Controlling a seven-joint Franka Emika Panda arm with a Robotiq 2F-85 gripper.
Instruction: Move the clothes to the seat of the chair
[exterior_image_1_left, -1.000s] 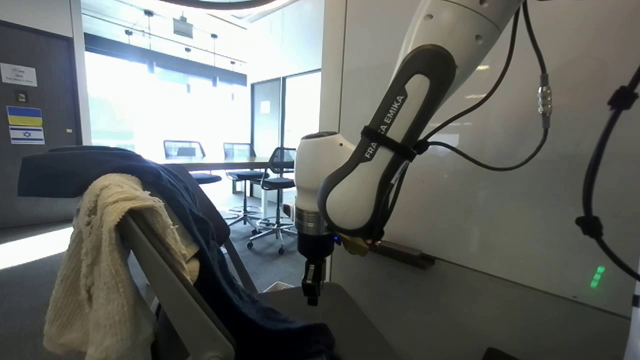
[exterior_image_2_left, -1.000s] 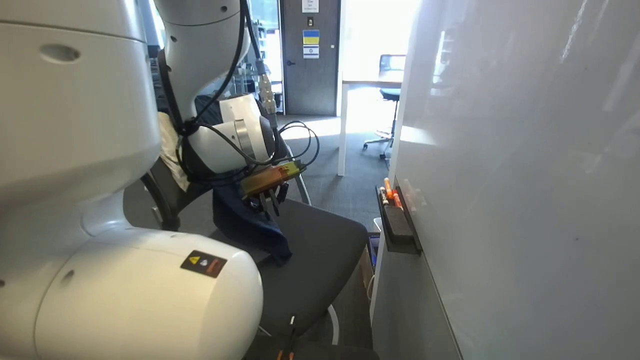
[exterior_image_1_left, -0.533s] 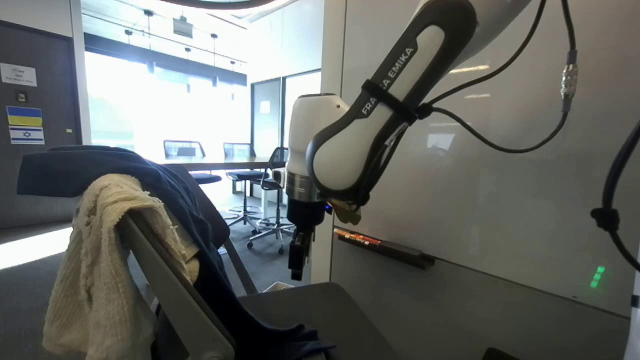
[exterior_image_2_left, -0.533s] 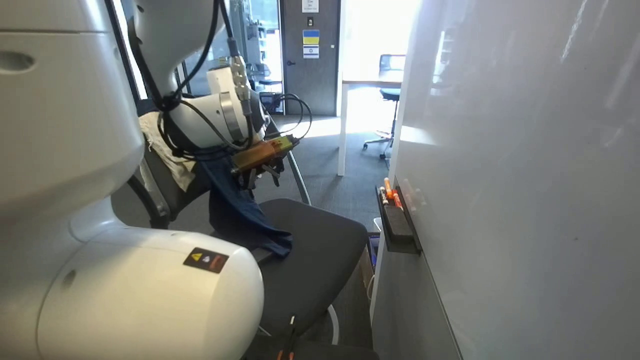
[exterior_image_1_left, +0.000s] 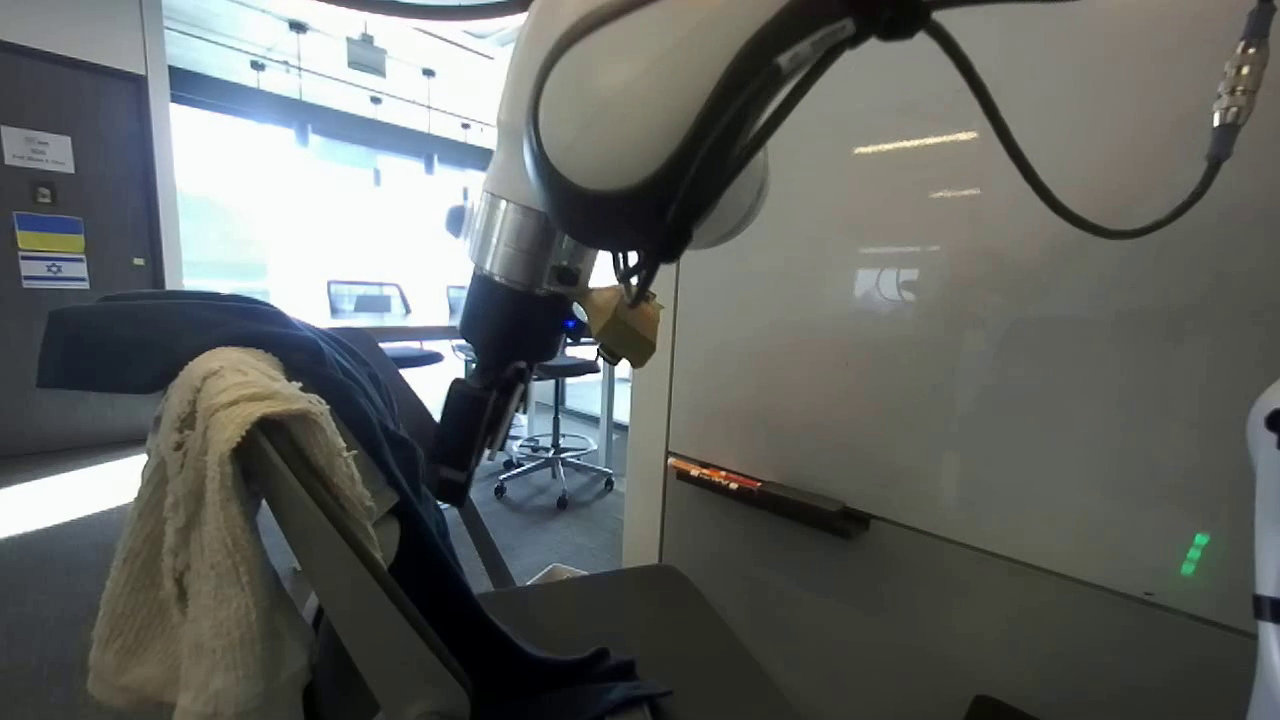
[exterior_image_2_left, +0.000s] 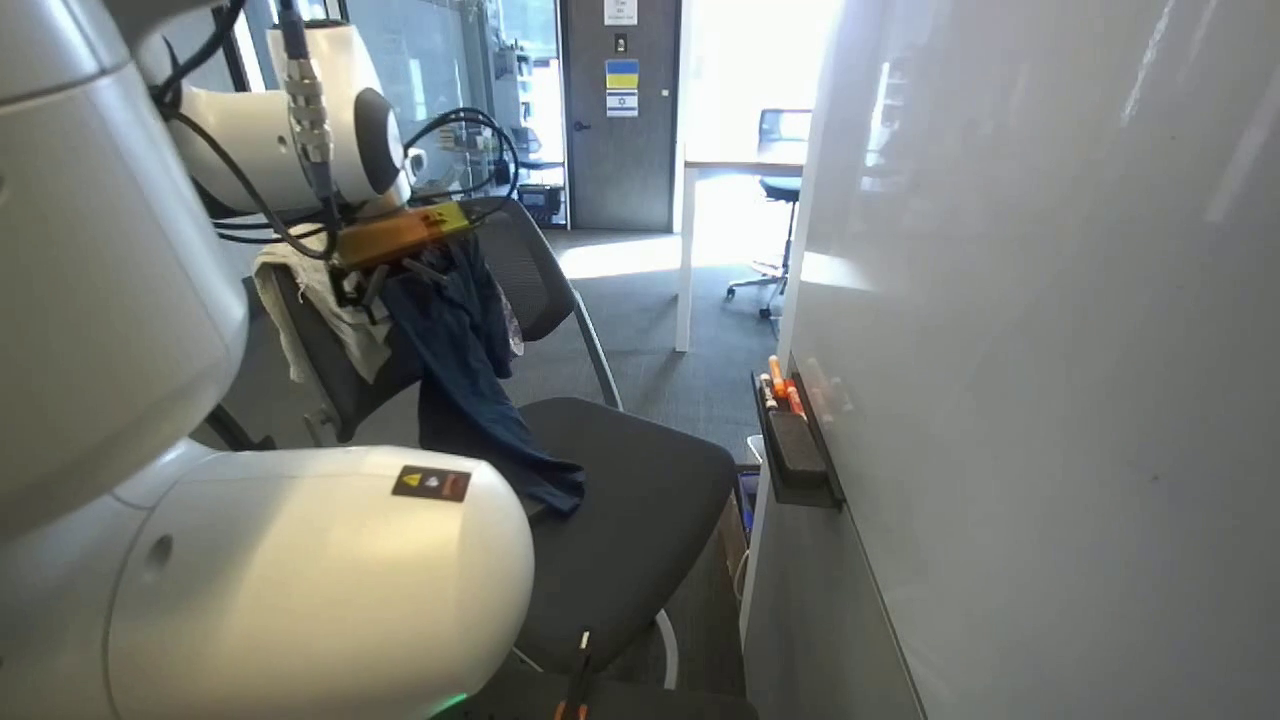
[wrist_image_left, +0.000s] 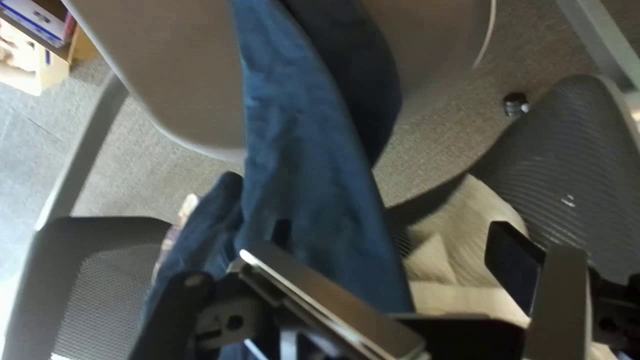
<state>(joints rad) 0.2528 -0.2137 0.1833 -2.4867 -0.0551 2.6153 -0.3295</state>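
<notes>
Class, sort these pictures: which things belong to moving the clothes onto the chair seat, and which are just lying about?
For the job:
Dark blue garment, trailing from the chair backrest onto the seat
Cream cloth over the backrest, likely included
Robot's fingers, apart

Just around:
Markers and a dark block on the whiteboard tray
Background wheeled chair

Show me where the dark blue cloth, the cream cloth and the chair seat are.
Dark blue cloth (wrist_image_left: 305, 150), in the wrist view: middle of its draped length.
Cream cloth (exterior_image_1_left: 205, 560), in an exterior view: the hanging part.
Chair seat (exterior_image_2_left: 635, 510), in an exterior view: grey upper surface, near its visible middle.
</notes>
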